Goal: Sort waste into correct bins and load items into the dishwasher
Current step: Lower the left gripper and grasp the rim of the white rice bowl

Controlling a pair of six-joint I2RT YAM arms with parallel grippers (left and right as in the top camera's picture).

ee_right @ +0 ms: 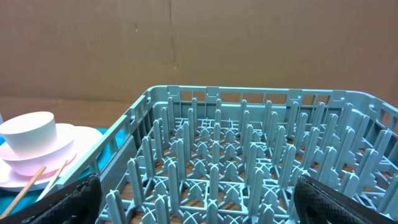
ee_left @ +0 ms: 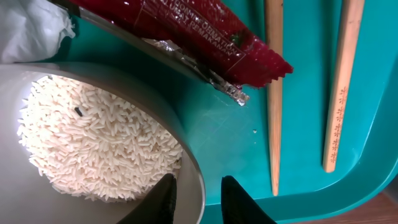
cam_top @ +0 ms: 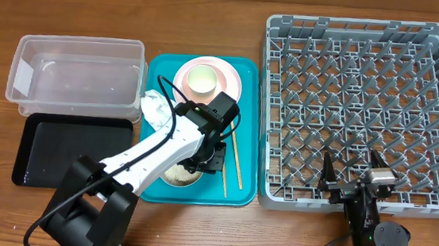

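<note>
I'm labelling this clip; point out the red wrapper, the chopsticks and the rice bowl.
red wrapper (ee_left: 186,31), left wrist view, middle of printed face.
chopsticks (ee_left: 273,93), left wrist view, shaft of the left stick.
rice bowl (ee_left: 146,87), left wrist view, bare inner wall.

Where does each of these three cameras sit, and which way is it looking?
Overhead: above the table, looking straight down; left arm and right arm show.
Left wrist: on the left arm, looking down at the rice bowl; left gripper's fingertips straddle its rim.
Right wrist: low by the dish rack, looking level across it; right gripper's fingers frame the bottom corners.
Shared: chopsticks appear in both wrist views.
</note>
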